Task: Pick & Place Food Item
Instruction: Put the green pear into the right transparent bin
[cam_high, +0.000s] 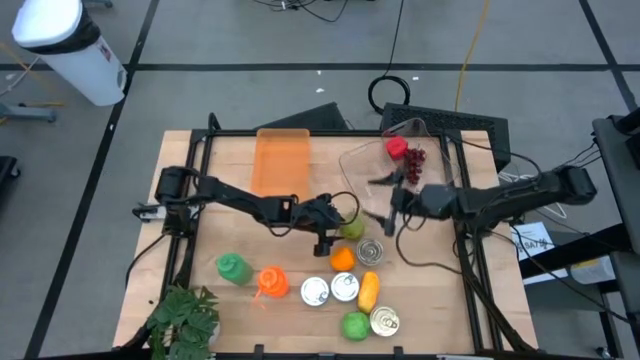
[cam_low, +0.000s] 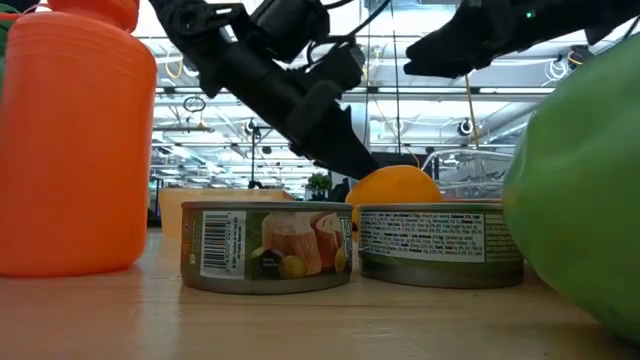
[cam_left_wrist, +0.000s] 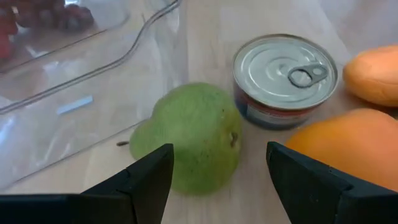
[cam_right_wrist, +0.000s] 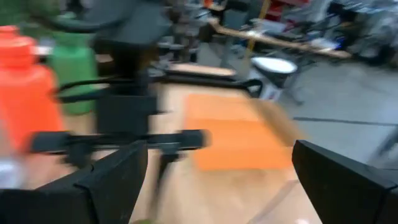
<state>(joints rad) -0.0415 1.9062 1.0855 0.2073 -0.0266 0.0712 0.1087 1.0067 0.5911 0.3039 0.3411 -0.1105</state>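
Observation:
A green pear (cam_high: 352, 228) lies on its side on the wooden table, next to a can (cam_high: 370, 250) and an orange (cam_high: 343, 258). In the left wrist view the pear (cam_left_wrist: 193, 140) sits just ahead of my left gripper (cam_left_wrist: 217, 180). That gripper is open, with one finger toward each side of the pear, and I see no touch. In the high view my left gripper (cam_high: 327, 235) is at the table's middle. My right gripper (cam_high: 382, 197) is open and hovers beside a clear container (cam_high: 375, 160) holding a strawberry (cam_high: 397, 147) and grapes (cam_high: 415, 157).
An orange tray (cam_high: 282, 160) lies at the far middle. Near the front are several cans (cam_high: 315, 290), a yellow fruit (cam_high: 368, 290), a green apple (cam_high: 355, 325), a green bottle (cam_high: 232, 267), an orange bottle (cam_high: 272, 282) and a plant (cam_high: 185, 315). A black frame edges the table.

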